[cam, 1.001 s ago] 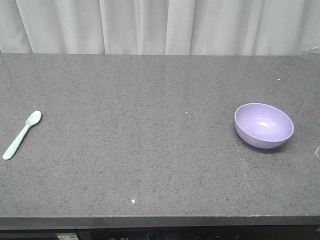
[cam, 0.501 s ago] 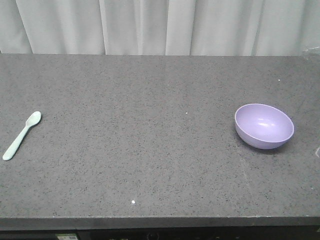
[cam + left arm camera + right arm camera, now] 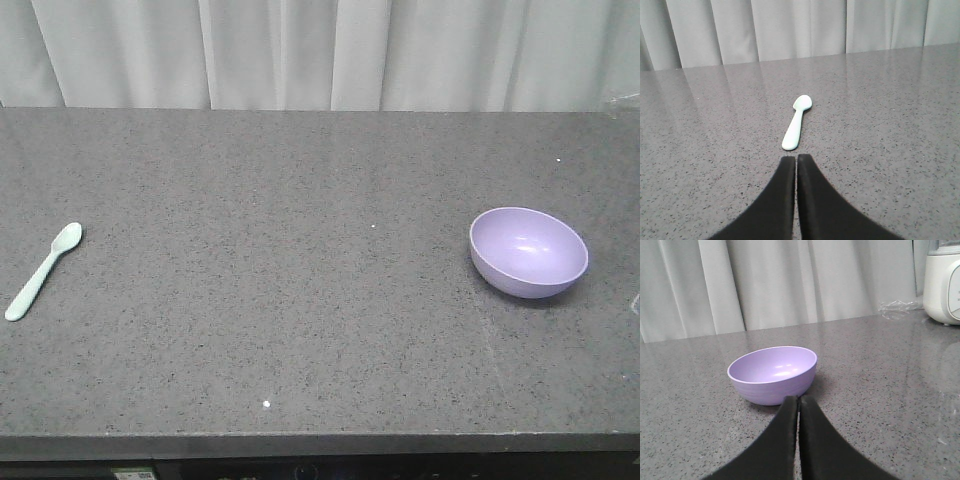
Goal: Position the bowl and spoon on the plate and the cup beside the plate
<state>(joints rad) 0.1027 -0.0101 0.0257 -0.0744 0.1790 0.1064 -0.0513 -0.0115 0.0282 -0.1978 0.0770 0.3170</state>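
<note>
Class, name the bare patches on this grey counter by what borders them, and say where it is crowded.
The widest bare patch of the grey speckled countertop runs between the pale mint-green plastic spoon at far left and the round lavender plastic bowl on the right. The strip behind both, up to the white curtain, is bare too. Nowhere is crowded.

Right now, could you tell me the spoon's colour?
The spoon is pale mint green; the left wrist view shows it best.

Front overview; wrist views near spoon point(image 3: 797, 122), bowl point(image 3: 772, 374)
</note>
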